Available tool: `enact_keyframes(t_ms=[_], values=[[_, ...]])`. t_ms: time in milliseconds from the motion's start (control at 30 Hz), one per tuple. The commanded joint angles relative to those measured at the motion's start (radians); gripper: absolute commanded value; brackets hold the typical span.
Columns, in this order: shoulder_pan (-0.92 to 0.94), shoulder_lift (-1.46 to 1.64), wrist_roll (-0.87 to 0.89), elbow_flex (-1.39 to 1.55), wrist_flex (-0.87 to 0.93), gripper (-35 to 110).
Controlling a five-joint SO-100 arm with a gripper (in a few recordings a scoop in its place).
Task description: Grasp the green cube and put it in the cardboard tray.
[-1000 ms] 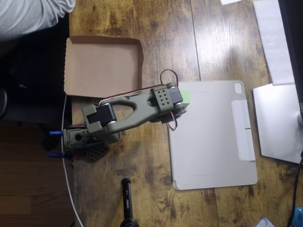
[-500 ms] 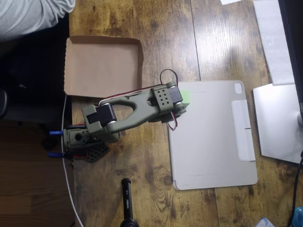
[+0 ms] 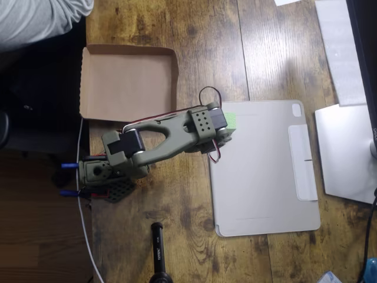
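From the overhead view I find the green cube (image 3: pixel 231 120) at the top-left corner of the grey tablet cover (image 3: pixel 265 171), partly hidden under the arm's head. The gripper (image 3: pixel 227 128) sits over it; I cannot tell whether its fingers are spread or pinching. The cardboard tray (image 3: pixel 126 82) lies well apart on the tabletop (image 3: pixel 206 35), upper left.

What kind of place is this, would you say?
Probably a home or office desk used for hobby robotics: a wooden tabletop, a grey tablet cover, and a small olive arm beside a cardboard tray.
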Motion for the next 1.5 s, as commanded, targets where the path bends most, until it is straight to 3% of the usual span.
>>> enact_keyframes(t_ms=[0,867,1267,1467], values=[[-0.008,0.028,0.009,0.011,0.014,0],[-0.008,0.031,0.008,0.011,0.015,0],[-0.183,0.008,0.069,-0.089,-0.026,0],[-0.222,-0.029,0.075,-0.175,-0.132,5]])
